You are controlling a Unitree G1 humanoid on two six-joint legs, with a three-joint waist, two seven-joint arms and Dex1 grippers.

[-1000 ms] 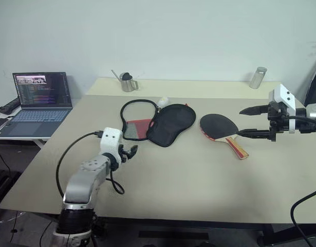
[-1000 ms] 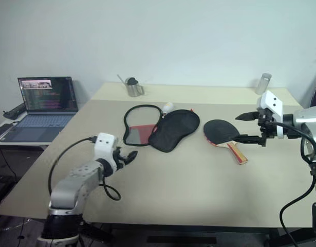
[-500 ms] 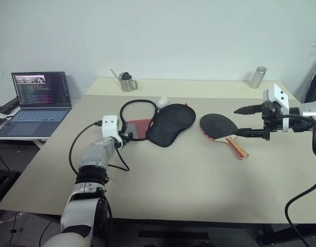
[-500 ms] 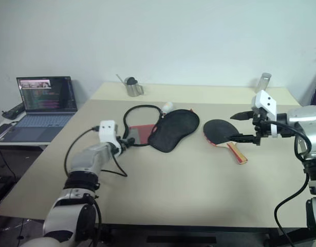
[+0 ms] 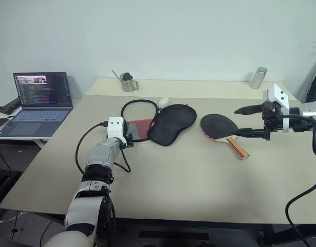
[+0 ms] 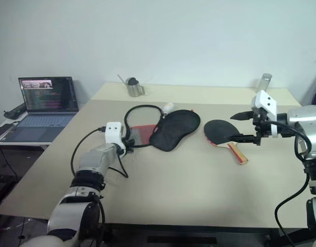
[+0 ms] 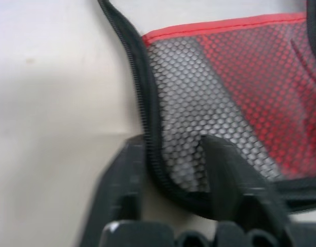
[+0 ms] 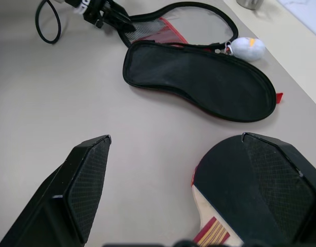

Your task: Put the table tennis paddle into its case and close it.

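Paddle: black-faced, red-edged wooden bat [image 5: 222,128] lying flat on the beige counter [image 5: 188,175], at 3 o'clock of the case.
Case: unzipped black fabric pouch with red mesh panel [image 5: 158,122], mid-counter.
Left pincer [image 7: 170,170]: narrow, fingers straddling the case's zipper rim.
Right pincer [image 5: 247,121]: wide, above the paddle's handle.

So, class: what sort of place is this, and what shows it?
Probably an office or lab workroom: a plain work table against a bare wall, an open laptop showing code on a side desk, and cables trailing off the robot's arms.
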